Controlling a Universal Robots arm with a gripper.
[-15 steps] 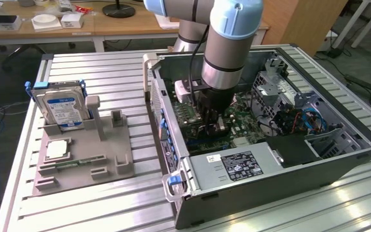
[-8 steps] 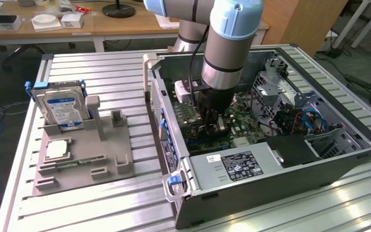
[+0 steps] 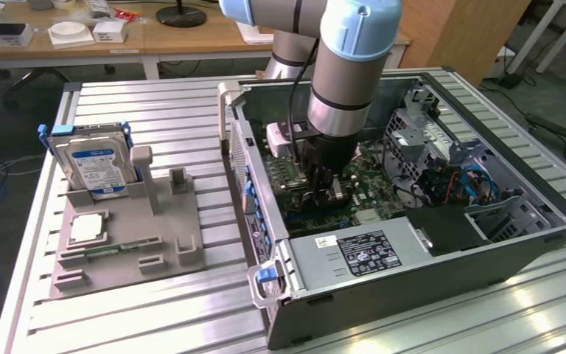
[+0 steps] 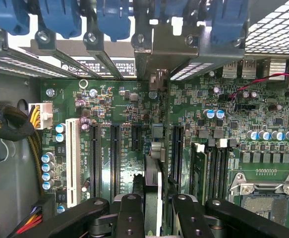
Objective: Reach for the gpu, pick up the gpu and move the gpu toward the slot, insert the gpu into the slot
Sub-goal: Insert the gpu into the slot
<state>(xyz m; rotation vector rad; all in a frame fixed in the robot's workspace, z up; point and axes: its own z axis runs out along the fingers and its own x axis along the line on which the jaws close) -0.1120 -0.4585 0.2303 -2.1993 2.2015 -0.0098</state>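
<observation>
Gripping the gpu point(image 4: 153, 184) edge-on with the pincer point(image 4: 156, 201), black fingers point(image 4: 130, 210) pressed to either face of the thin dark card. Hanging straight down from the arm point(image 3: 352, 66) into the open case point(image 3: 411, 291), with the pincer point(image 3: 324, 184) low over the motherboard point(image 4: 134, 106). Holding the card upright, its far edge down at the board directly beyond the fingertips, in line with the row of long connectors. Cannot tell whether that edge is seated in the slot or only resting over it, with the card itself covering that spot.

Flanked closely on one side by three black connectors point(image 4: 115, 158) and, further out, a white one point(image 4: 72, 163). Flanked on the other side by another black connector point(image 4: 176, 153), then memory sticks point(image 4: 200, 171) standing in their sockets, then the silver processor socket point(image 4: 265, 198) further off. Facing, past the card's far end, the case's rear wall with blue clips point(image 4: 60, 17). Seen well off to one side of the pincer: a braided cable bundle point(image 4: 5, 121).

Lying just in front of the pincer in the exterior view, inside the case: a power supply point(image 3: 362, 254). Sitting well apart from the pincer, outside the case on the table point(image 3: 165, 103): a grey holder point(image 3: 165, 243) with a hard drive point(image 3: 94, 166) standing upright and a slim green memory stick point(image 3: 116, 248) lying flat.
</observation>
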